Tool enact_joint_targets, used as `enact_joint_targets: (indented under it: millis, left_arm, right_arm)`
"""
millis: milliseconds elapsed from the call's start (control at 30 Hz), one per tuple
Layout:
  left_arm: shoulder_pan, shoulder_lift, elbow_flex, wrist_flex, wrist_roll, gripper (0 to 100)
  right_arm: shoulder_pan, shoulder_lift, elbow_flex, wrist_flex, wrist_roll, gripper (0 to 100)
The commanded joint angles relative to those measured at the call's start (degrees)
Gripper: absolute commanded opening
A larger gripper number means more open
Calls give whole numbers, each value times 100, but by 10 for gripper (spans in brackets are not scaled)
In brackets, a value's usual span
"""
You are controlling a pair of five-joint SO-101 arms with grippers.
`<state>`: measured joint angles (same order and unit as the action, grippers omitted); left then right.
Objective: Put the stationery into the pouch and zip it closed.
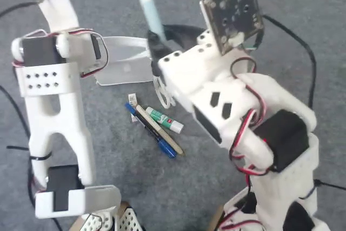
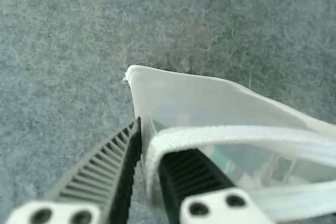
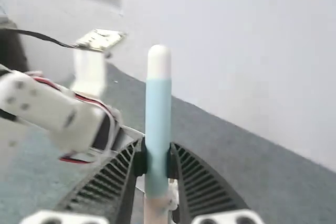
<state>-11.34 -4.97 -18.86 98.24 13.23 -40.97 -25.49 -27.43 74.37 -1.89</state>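
Observation:
A clear white-edged pouch (image 1: 125, 63) lies on the grey carpet at the back centre. My left gripper (image 2: 147, 169) is shut on the pouch's (image 2: 210, 108) rim at one corner, holding the mouth up. A light blue pen with a white cap (image 1: 150, 10) stands nearly upright above the pouch, with my right gripper (image 3: 156, 163) shut on its barrel (image 3: 157, 124). On the carpet in front lie a blue pen (image 1: 154, 134), a wooden pencil (image 1: 158, 129) and a green and white glue stick (image 1: 165, 120).
The left arm's white body (image 1: 51, 106) stands at the left and the right arm's body (image 1: 238, 117) fills the right. Black cables (image 1: 303, 47) run along the carpet at both sides. A pale wall rises behind the table.

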Motion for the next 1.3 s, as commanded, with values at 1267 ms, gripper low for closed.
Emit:
enact_joint_targets:
  millis: [1267]
  left_arm:
    - [9,-18,-259,88,62,10]
  right_arm:
    - [-40,-57,5433,-8840,-18,6]
